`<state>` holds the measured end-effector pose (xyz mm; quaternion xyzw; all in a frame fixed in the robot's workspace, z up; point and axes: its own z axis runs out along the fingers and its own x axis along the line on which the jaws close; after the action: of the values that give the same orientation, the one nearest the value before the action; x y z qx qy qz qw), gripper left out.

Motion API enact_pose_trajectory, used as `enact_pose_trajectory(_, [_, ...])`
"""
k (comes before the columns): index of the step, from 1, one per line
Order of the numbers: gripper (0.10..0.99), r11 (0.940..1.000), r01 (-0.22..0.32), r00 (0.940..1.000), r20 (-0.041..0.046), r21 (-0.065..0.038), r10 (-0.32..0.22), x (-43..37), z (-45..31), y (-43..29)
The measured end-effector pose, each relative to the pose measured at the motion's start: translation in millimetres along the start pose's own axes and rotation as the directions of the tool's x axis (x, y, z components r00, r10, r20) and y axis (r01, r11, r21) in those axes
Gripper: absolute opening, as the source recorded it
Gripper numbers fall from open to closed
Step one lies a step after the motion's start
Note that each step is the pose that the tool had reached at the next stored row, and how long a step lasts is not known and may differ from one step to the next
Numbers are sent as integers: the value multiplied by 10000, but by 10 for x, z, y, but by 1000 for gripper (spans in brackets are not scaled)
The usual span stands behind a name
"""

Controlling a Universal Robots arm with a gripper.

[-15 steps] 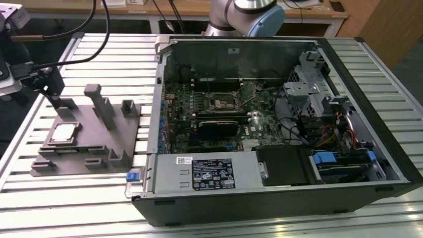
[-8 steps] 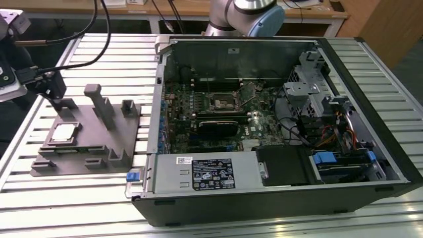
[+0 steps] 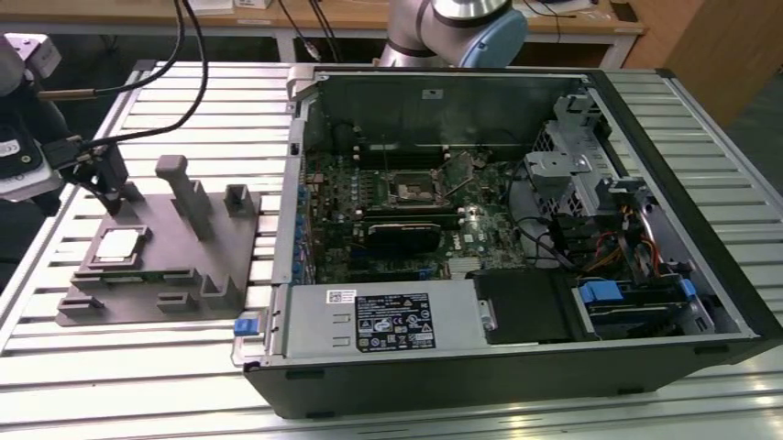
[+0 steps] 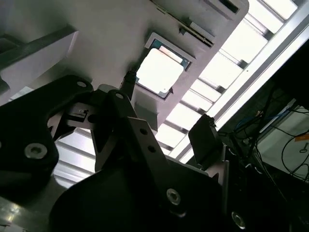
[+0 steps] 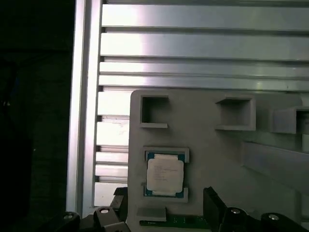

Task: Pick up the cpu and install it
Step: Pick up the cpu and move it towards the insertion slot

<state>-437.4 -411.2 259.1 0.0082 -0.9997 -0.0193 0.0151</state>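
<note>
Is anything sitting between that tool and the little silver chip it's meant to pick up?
Nothing visible does. The cpu lies bare in a recess of the grey fixture, with the open tool close by.

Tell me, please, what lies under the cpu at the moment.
The cpu lies in a square recess of the grey fixture, whose raised rim frames it. The recess floor directly beneath is covered by the chip.

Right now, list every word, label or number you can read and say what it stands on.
No text reads clearly enough to quote.
cpu: faint print on its metal face, too small to read.
grey box: black and white label, print too small to read.
computer case: small white sticker on the inner wall, blurred.
</note>
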Motion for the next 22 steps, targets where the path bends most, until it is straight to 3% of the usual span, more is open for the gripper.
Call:
enact_pose_trajectory(5, [722, 10000, 12, 10000, 0, 0, -12, -2, 73, -5])
enact_pose_trajectory(22, [722, 10000, 34, 10000, 0, 0, -34, -6, 191, -10])
